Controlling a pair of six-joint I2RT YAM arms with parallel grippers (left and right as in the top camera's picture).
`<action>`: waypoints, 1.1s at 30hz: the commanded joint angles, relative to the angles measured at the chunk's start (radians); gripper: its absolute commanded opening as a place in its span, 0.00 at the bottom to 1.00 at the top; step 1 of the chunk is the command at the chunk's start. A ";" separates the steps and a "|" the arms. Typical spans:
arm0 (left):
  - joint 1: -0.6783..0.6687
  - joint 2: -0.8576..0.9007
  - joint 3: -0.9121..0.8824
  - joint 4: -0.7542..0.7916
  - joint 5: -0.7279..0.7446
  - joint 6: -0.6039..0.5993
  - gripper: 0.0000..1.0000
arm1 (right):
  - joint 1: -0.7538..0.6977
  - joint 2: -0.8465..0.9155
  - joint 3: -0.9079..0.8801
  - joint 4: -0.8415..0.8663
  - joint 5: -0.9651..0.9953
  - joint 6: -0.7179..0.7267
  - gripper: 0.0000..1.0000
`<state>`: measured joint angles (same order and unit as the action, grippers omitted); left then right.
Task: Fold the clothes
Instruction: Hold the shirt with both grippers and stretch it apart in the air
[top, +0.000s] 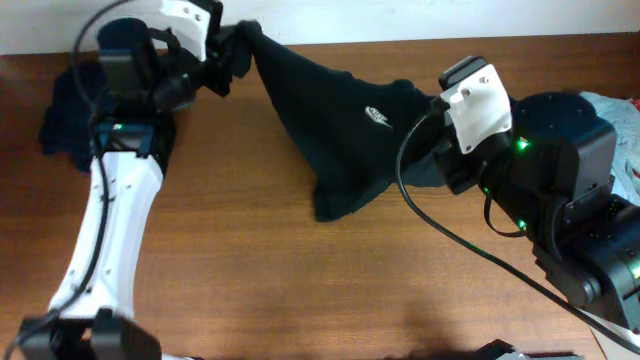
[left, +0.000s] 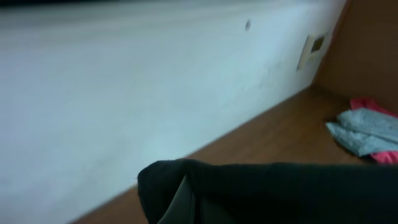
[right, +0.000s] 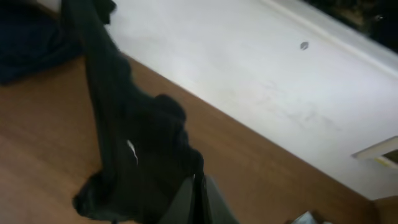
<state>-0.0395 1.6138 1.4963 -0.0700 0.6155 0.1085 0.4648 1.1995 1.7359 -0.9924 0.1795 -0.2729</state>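
A black T-shirt (top: 335, 140) with a small white chest logo (top: 378, 117) hangs stretched between my two grippers, and its lower end hangs above the wooden table (top: 300, 290). My left gripper (top: 232, 52) is shut on one end of the shirt at the back left. My right gripper (top: 434, 106) is shut on the other end at the right. In the left wrist view the black fabric (left: 280, 193) covers the gripper (left: 186, 190). In the right wrist view the shirt (right: 130, 143) drapes away from the shut gripper (right: 198, 182).
A dark navy pile of clothes (top: 60, 120) lies at the table's far left, behind the left arm. Grey-blue (top: 610, 105) and red garments lie at the right edge, also seen as grey-blue cloth (left: 367, 130) in the left wrist view. A white wall (left: 124, 93) borders the table's back.
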 joint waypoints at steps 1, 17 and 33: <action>0.003 -0.101 0.048 0.006 -0.028 -0.010 0.00 | 0.005 -0.011 0.019 0.041 0.079 -0.030 0.04; 0.003 -0.420 0.050 -0.023 -0.119 -0.010 0.00 | 0.005 -0.054 0.203 0.040 0.113 -0.016 0.04; -0.024 -0.553 0.050 -0.218 -0.107 -0.102 0.00 | 0.006 -0.101 0.384 -0.207 0.087 0.072 0.04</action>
<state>-0.0505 1.0637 1.5299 -0.2749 0.5156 0.0360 0.4648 1.1065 2.0827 -1.1805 0.2619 -0.2367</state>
